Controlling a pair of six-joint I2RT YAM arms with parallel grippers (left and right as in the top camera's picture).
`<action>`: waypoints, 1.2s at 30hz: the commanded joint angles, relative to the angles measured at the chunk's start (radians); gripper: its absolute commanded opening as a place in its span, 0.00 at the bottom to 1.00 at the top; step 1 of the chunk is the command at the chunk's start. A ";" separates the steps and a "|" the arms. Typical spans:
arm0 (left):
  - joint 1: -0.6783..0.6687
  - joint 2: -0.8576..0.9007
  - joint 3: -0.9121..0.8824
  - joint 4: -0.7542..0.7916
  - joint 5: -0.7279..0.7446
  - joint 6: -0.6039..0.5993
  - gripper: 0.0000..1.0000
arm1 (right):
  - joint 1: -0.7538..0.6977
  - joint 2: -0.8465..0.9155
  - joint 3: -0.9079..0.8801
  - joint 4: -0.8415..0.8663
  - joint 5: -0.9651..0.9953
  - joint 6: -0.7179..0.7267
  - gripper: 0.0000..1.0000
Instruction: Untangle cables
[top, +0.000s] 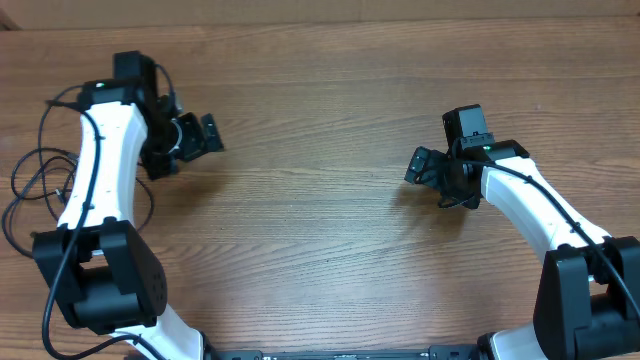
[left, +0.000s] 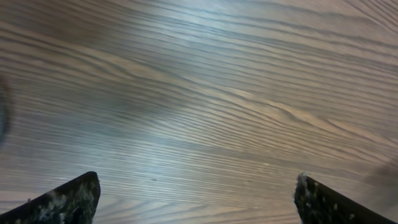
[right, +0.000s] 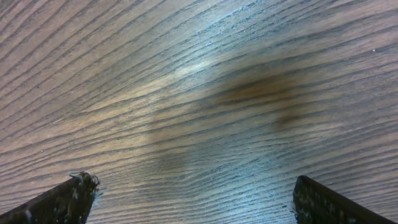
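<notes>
The cables (top: 16, 180) are thin black cords lying in loose loops at the table's far left edge, beside and partly under my left arm. My left gripper (top: 190, 150) hangs over bare wood to the right of them, apart from them. In the left wrist view it (left: 198, 199) stands wide open, with only wood grain between its fingertips (left: 68, 202). My right gripper (top: 432, 183) is on the right half of the table, far from the cables. The right wrist view shows it (right: 196, 196) wide open as well, with nothing between its fingertips (right: 329, 202).
The wooden table (top: 320, 220) stretches between the two arms. Thicker black wires run along my left arm (top: 95, 170). A dark blur (left: 3, 112) sits at the left edge of the left wrist view; I cannot tell what it is.
</notes>
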 joint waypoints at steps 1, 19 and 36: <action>-0.040 0.001 -0.008 0.006 0.026 -0.035 1.00 | 0.001 0.004 -0.006 0.003 0.010 0.007 1.00; -0.063 0.001 -0.008 0.006 0.026 -0.035 0.99 | 0.001 0.004 -0.006 0.003 0.010 0.008 1.00; -0.063 0.001 -0.008 0.006 0.026 -0.035 1.00 | 0.001 0.004 -0.006 0.003 0.010 0.007 1.00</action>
